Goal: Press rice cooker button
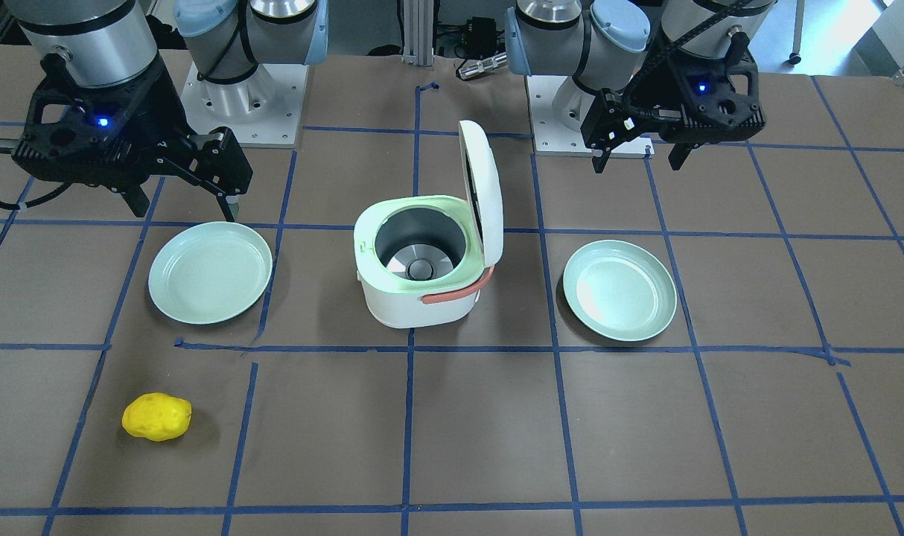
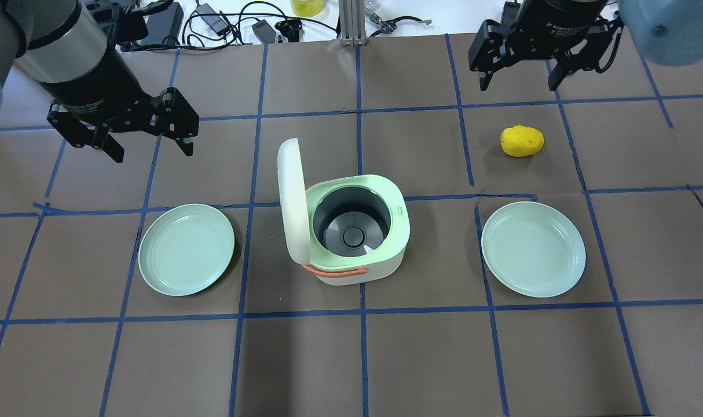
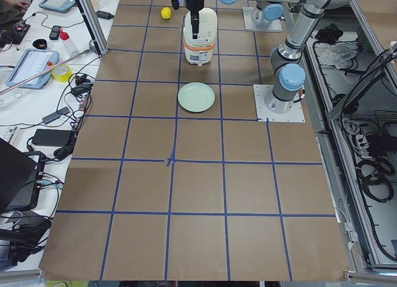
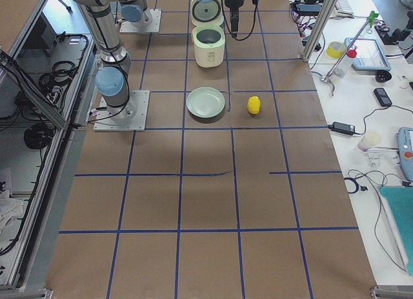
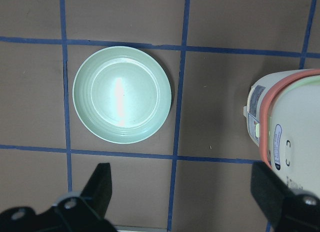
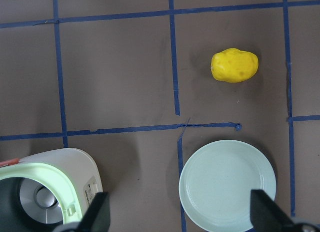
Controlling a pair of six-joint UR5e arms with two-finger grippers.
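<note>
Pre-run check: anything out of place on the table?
Rice cooker: lid stands open, nothing inside, odd for a button press. A yellow object lies loose on the right arm's side, off both plates. Nothing spilled or damaged.

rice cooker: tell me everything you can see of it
White, rounded, plastic-looking rice cooker with a pale green top rim. Its lid is open, nearly upright on the robot's-left side. A salmon handle lies folded against the body. The well is dark grey and empty, with a metallic floor and round centre knob. It stands on the table between two green plates, touching neither.
</note>
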